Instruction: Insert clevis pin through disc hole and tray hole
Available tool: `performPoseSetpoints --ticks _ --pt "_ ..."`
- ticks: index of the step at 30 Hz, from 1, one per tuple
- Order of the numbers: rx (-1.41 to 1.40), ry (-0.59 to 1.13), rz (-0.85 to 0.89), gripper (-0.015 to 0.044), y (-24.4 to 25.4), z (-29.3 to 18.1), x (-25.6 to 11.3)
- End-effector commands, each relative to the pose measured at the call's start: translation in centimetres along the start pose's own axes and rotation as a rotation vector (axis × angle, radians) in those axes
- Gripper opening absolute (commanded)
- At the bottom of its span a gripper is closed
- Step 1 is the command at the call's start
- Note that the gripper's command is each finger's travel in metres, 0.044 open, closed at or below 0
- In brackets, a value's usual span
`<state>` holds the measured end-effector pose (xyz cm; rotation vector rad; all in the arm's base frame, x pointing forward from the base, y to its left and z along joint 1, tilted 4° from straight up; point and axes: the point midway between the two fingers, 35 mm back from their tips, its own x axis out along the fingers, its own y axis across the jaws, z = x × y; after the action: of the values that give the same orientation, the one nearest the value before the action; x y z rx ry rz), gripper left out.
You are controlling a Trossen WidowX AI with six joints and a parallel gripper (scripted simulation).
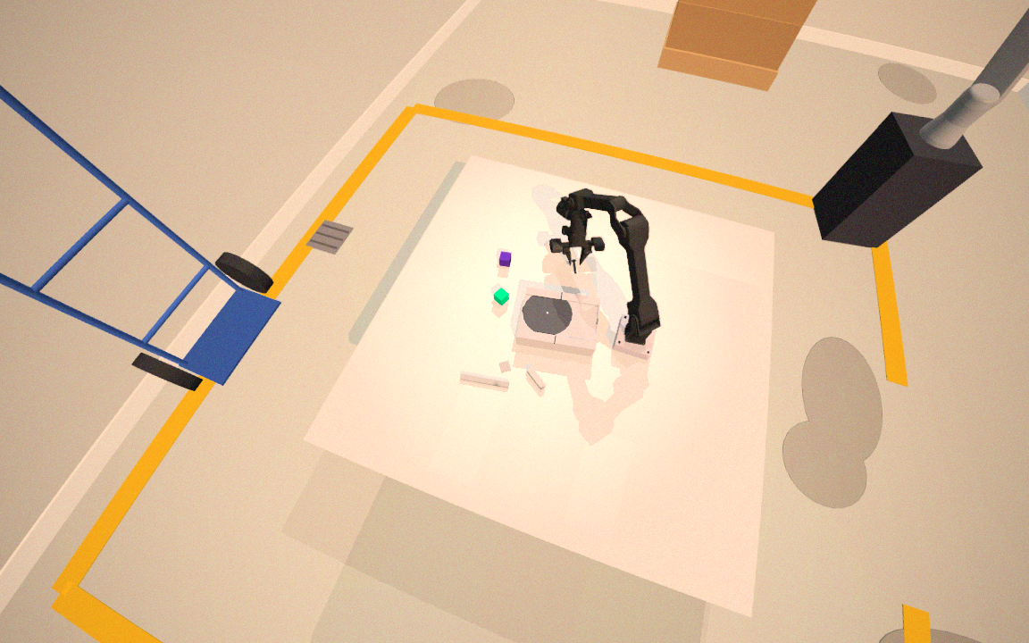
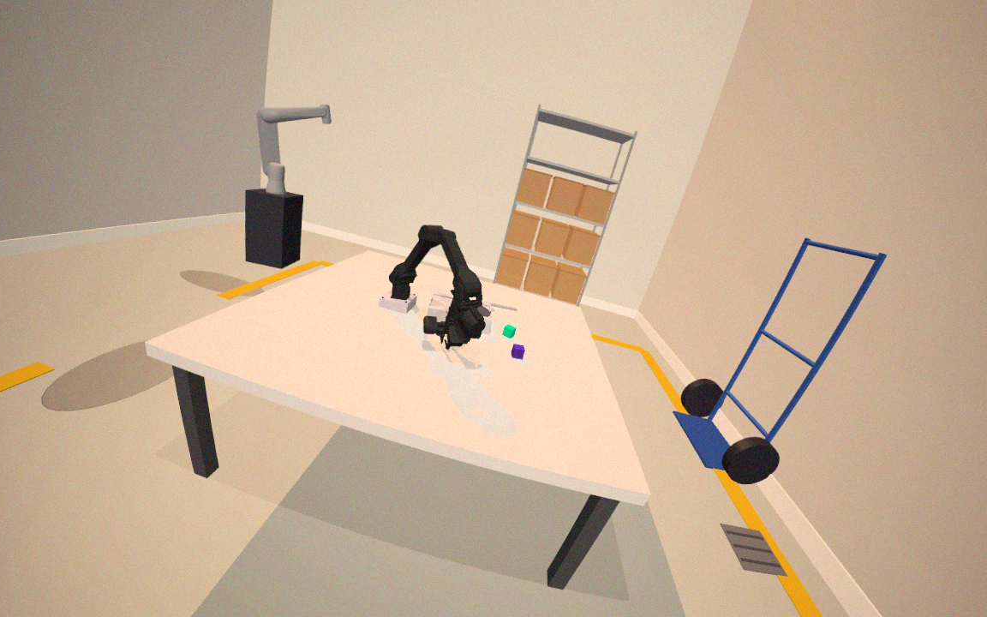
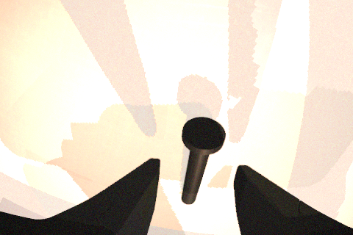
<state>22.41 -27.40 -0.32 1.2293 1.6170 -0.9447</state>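
Looks like a workshop or warehouse bay. Yellow floor tape (image 1: pixel 614 152) (image 2: pixel 274 278) marking off the area around the table (image 1: pixel 662 480) (image 2: pixel 397 433). Blue hand truck (image 1: pixel 232 336) (image 2: pixel 704 440) near a wall. Tall metal shelving (image 2: pixel 586 124) stacked with brown cartons (image 2: pixel 552 237). Grey robot arm (image 1: pixel 951 120) (image 2: pixel 270 141) on a black pedestal (image 1: pixel 862 191) (image 2: pixel 273 230). Slotted grate (image 1: pixel 330 237) (image 2: pixel 753 549) in the floor.

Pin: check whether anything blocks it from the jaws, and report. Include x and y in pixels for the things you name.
Nothing visible does. In the wrist view the pin (image 3: pixel 195 172) shows between the open jaws, with a gap on either side and no object in those gaps.
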Motion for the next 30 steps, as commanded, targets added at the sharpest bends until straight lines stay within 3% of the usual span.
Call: performPoseSetpoints --ticks 1,19,23,30 --pt "-0.005 0.003 0.004 0.016 0.04 0.08 0.11" --pt "-0.005 0.003 0.004 0.016 0.07 0.33 0.78" --pt "-0.005 0.003 0.004 0.0055 0.07 0.33 0.78" --pt "-0.005 0.003 0.004 0.0008 0.07 0.33 0.78"
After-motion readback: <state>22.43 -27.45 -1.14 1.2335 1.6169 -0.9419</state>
